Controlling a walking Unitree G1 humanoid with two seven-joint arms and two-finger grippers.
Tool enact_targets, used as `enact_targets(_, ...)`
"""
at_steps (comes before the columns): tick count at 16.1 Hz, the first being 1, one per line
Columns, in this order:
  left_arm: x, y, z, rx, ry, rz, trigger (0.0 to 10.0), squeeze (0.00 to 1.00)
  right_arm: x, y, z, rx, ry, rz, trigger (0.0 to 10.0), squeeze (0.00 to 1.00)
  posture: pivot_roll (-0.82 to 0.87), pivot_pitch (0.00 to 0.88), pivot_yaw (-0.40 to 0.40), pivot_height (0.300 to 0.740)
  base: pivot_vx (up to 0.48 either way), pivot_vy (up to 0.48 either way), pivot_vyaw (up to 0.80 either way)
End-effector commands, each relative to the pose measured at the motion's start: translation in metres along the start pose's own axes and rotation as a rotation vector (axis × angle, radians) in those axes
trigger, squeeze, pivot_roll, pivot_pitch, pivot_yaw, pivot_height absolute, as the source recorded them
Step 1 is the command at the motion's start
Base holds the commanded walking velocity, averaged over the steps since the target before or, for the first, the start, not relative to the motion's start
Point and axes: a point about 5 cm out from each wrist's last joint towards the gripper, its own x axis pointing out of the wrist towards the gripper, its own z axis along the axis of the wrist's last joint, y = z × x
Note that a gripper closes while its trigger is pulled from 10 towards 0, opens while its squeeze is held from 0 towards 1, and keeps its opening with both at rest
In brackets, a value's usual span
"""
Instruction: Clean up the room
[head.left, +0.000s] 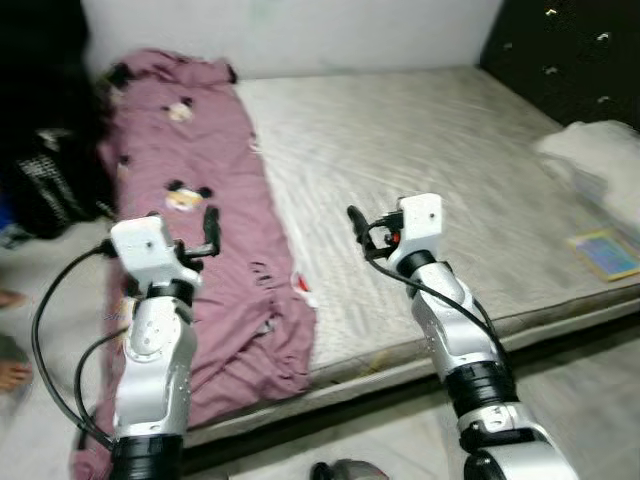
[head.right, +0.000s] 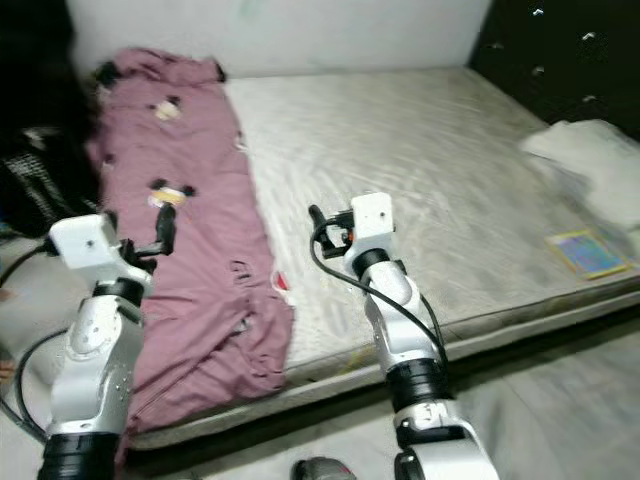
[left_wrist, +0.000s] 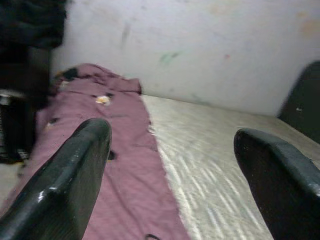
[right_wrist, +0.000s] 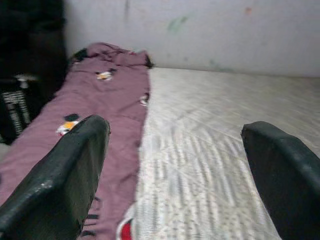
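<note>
A bare grey mattress (head.left: 430, 180) lies on a low base off the floor, its far edge against a pale wall (head.left: 300, 30) and its right end by a dark tufted headboard (head.left: 570, 50). A mauve blanket (head.left: 200, 200) with small cartoon prints runs along the mattress's left edge, from the far left corner down to the near left corner, where it bunches and hangs over the near edge towards the floor. Its inner border is ragged, and a small red and white bit (head.left: 303, 288) shows there beside the bare ticking.

At the right end of the mattress sits a white folded cloth or pillow (head.left: 595, 150), and near the near right corner lies a flat, colourful book or card (head.left: 606, 253), apart from the white cloth.

The left gripper (head.left: 211, 232) is raised over the blanket near the mattress's left edge; its two black fingers (left_wrist: 65, 185) stand wide apart with nothing between them. The right gripper (head.left: 357, 225) is raised over the bare mattress just beside the blanket's inner border, its fingers (right_wrist: 60, 180) likewise spread and empty.

Off the mattress's left edge stands a dark bag or bundle (head.left: 50, 180) with a pale pattern, and a person's bare foot (head.left: 12, 375) rests on the floor at the left margin
</note>
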Motion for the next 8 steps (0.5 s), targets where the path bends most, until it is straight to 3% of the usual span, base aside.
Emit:
enact_targets(1,-0.002,0.003,0.004,0.015,-0.006,0.017,10.0,0.0,0.003,0.003,0.007,-0.004,-0.018,0.012,10.0,0.0,0.05,0.027,-0.063,0.74,0.0,0.0,0.0)
enact_targets(8,-0.021,0.014,-0.002,-0.002,0.043,0.079,10.0,0.0,-0.01,0.003,0.004,0.011,-0.009,0.014,10.0,0.0,0.05,0.098,-0.071,0.731,0.0,0.0,0.0)
